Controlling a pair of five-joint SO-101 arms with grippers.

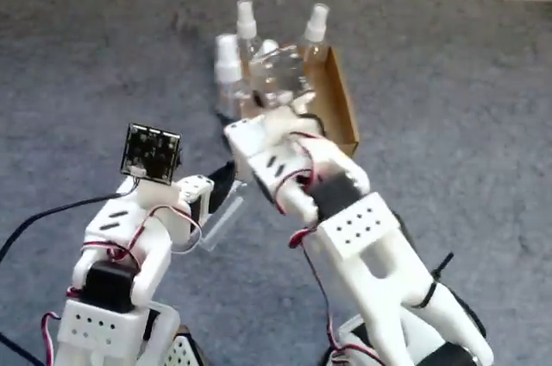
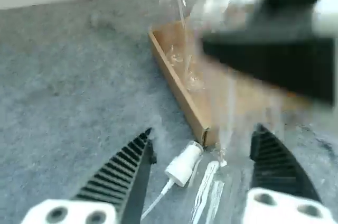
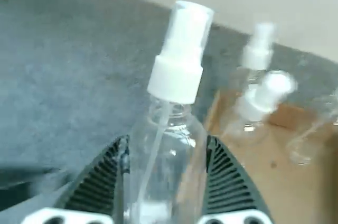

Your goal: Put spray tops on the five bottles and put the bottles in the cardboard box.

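Observation:
My right gripper (image 3: 167,145) is shut on an upright clear bottle (image 3: 165,129) that carries a white spray top (image 3: 179,60). In the high view it (image 1: 278,81) holds this bottle at the left side of the cardboard box (image 1: 338,100). Several capped bottles (image 1: 247,21) stand in and beside the box (image 3: 264,155). My left gripper (image 2: 203,131) is open and low over the carpet. Between its fingers lie a clear bottle (image 2: 211,189) and, beside it, a loose white spray top (image 2: 182,163) with its tube trailing. The box corner (image 2: 198,121) is just beyond them.
Grey carpet (image 1: 448,55) covers the table all round. The right arm (image 1: 345,211) crosses the middle towards the box, close beside the left arm (image 1: 138,228). A pale wall runs along the far edge.

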